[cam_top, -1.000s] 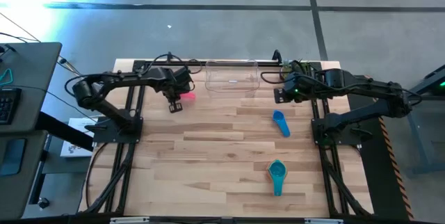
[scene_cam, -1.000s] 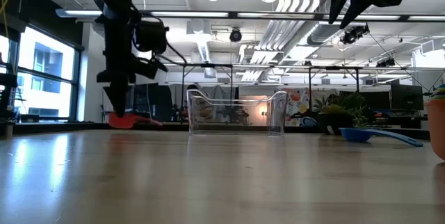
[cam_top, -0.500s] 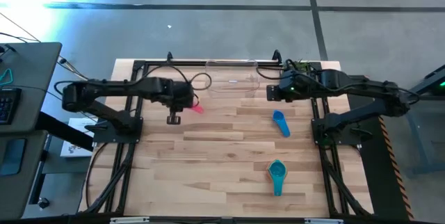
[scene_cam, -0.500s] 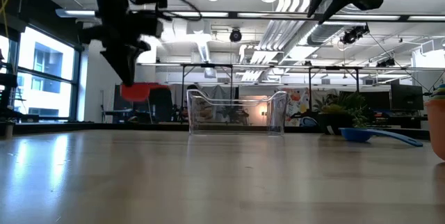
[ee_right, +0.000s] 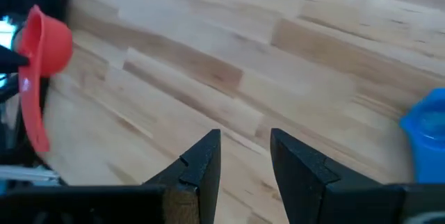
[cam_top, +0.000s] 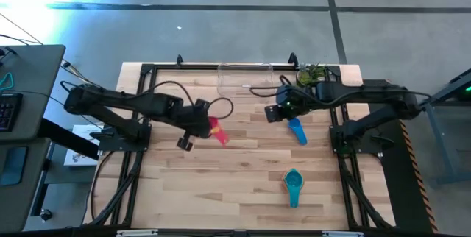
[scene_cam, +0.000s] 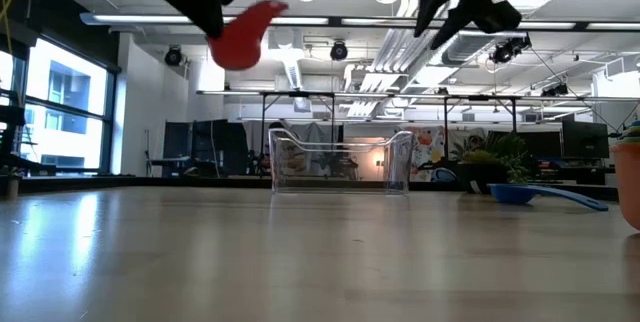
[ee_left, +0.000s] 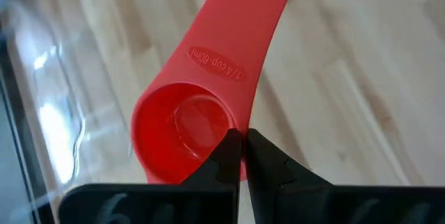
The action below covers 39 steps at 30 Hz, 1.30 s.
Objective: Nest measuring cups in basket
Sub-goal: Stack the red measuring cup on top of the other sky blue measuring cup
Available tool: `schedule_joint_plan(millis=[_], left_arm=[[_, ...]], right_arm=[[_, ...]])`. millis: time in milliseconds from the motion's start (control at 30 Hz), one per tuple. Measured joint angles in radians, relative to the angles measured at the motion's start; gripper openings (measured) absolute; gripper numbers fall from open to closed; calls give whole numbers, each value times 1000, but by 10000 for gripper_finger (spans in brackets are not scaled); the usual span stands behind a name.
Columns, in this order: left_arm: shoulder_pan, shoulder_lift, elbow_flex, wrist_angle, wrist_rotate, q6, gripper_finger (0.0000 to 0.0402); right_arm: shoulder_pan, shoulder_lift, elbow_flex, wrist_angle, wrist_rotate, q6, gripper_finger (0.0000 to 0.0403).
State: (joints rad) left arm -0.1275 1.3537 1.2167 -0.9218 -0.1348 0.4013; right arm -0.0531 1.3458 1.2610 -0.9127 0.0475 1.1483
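since a second ago the left pincer [cam_top: 197,121], clamped on the red cup's [cam_top: 217,130] rim, has lifted it off the tabletop [cam_top: 221,171] short of the basket [cam_top: 245,82], and that thin edge grip could slip as the empty, parted right pincer [cam_top: 274,112] crowds in.

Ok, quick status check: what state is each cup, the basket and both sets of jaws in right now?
red cup: lifted off the table, gripped at the rim.
left gripper: jaws shut on the red cup.
right gripper: jaws open, empty, above the table.
blue cup: lying on the table.
teal cup: lying on the table.
basket: upright, no cups inside.
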Motion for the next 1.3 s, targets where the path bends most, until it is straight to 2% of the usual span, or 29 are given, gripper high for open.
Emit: schedule_joint_plan(millis=[300, 600, 867, 1067, 1300], left_arm=[[-132, 22, 18, 30, -1, 14, 1], [-185, 102, 18, 58, -3, 97, 1], [-223, 107, 18, 96, -5, 214, 4], [-228, 106, 18, 124, -2, 309, 5], [-226, 106, 18, 122, 19, 333, 6]], right_arm=[[53, 68, 0, 210, -16, -4, 118], [124, 140, 0, 502, -28, 29, 118], [141, 176, 0, 702, 6, 73, 117], [144, 219, 0, 707, -35, 89, 106], [152, 269, 0, 702, -111, 104, 99]])
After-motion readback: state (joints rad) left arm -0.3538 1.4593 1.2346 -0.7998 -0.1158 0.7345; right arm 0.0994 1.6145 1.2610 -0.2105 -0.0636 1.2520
